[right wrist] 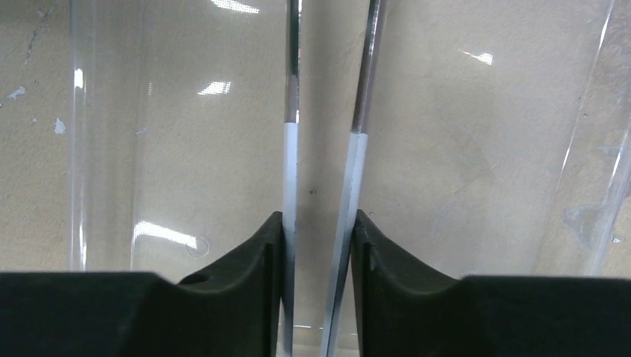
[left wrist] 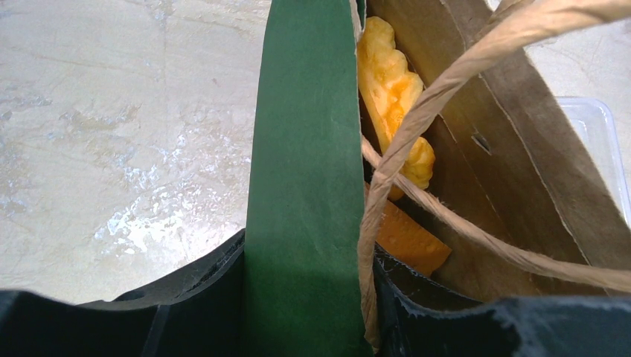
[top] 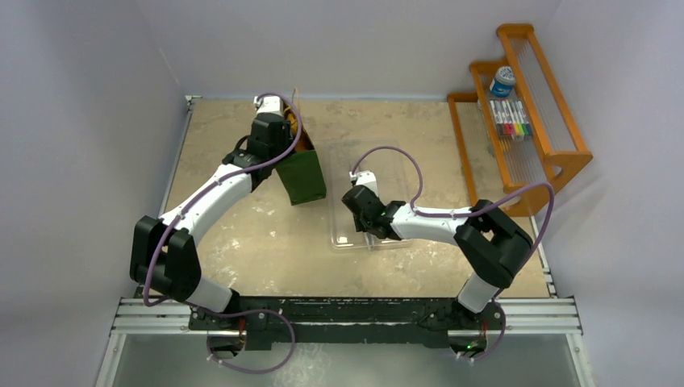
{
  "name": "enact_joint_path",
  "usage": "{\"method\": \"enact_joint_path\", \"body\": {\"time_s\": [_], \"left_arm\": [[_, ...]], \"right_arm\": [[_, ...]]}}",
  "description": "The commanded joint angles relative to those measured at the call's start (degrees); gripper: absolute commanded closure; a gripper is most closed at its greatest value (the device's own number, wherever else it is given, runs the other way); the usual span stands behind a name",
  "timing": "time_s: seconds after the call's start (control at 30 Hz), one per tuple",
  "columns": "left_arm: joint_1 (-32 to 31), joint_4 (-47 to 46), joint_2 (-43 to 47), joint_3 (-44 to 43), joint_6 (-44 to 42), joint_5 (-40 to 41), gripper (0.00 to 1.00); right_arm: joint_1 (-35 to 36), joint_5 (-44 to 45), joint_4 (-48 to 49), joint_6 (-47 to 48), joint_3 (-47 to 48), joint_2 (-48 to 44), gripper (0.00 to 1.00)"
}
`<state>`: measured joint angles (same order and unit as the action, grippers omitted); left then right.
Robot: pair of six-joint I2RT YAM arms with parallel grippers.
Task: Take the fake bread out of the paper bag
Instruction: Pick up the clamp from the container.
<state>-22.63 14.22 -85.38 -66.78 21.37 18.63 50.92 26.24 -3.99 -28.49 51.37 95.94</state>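
The dark green paper bag (top: 302, 173) stands tilted left of the table's middle. My left gripper (top: 278, 129) is above its top edge. In the left wrist view my left gripper (left wrist: 305, 297) is shut on the bag's green wall (left wrist: 305, 149), beside a tan string handle (left wrist: 446, 82). Inside the brown lining lie fake bread pieces: a yellow-golden ridged piece (left wrist: 387, 82) and an orange slice (left wrist: 405, 239). My right gripper (top: 360, 187) hovers over the clear plastic tray (top: 395, 173). It is shut (right wrist: 318, 245) on the two arms of the metal tongs (right wrist: 357, 149).
A clear tray wall (right wrist: 595, 149) shows under the tongs, and a tray corner (left wrist: 595, 134) lies just right of the bag. An orange wooden rack (top: 556, 153) with markers (top: 510, 119) and a white-lidded blue jar (top: 502, 81) stands at the back right.
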Motion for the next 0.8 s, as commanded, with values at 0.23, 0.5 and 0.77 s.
{"method": "enact_joint_path", "body": {"time_s": [0.23, 0.5, 0.77], "left_arm": [[0.21, -0.76, -3.02, -1.42, -0.65, -2.03, 0.51], [0.11, -1.64, -8.07, -5.28, 0.19, -3.83, 0.51], [0.12, -2.05, -12.03, -7.42, 0.2, -4.67, 0.51]], "right_arm": [[-0.21, -0.39, 1.2, -0.12, -0.37, -3.89, 0.41], [-0.22, -1.55, 1.34, 0.23, -1.49, -5.78, 0.42], [-0.29, -2.2, 1.55, 1.15, -0.72, -2.08, 0.42]]}}
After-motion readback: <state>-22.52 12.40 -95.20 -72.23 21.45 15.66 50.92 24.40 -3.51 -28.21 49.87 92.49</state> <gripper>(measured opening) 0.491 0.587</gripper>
